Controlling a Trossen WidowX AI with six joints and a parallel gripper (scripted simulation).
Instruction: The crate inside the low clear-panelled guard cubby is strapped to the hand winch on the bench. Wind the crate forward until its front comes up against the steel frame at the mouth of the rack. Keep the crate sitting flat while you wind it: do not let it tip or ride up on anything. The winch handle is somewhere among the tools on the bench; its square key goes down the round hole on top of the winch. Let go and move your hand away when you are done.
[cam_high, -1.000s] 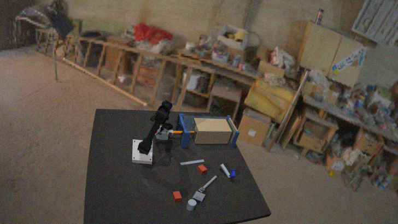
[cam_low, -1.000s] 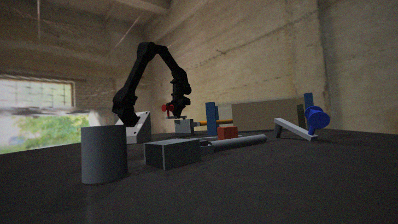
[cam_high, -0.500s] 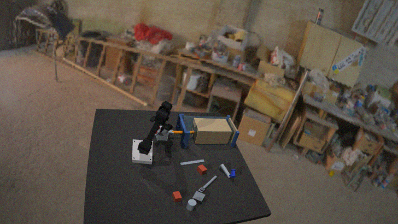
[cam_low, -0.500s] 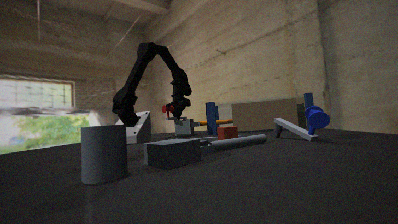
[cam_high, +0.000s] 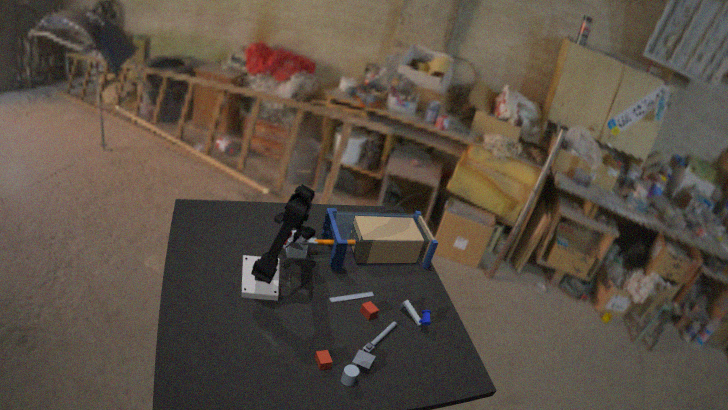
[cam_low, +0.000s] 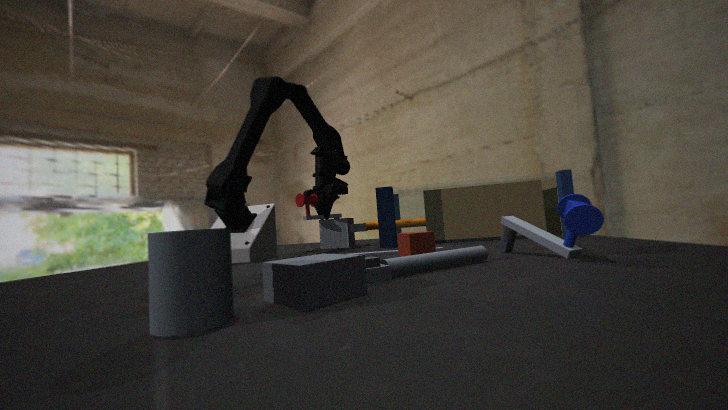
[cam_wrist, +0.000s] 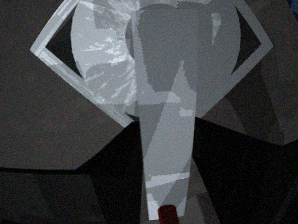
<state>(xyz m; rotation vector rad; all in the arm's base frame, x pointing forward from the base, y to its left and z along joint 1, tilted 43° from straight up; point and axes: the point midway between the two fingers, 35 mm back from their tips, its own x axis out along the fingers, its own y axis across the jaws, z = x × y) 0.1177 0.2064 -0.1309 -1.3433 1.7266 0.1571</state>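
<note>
The winch stands beside the arm's base, with the light grey winch handle on its top. The handle's red knob points up. My gripper is over the winch, shut on the winch handle; the square key is hidden. An orange strap runs from the winch through the blue steel frame to the tan crate. The crate sits flat in the cubby, its front a short gap behind the frame.
A flat grey bar, two orange-red blocks, a grey rod tool, a grey block, a grey cylinder and a crank with a blue knob lie on the bench.
</note>
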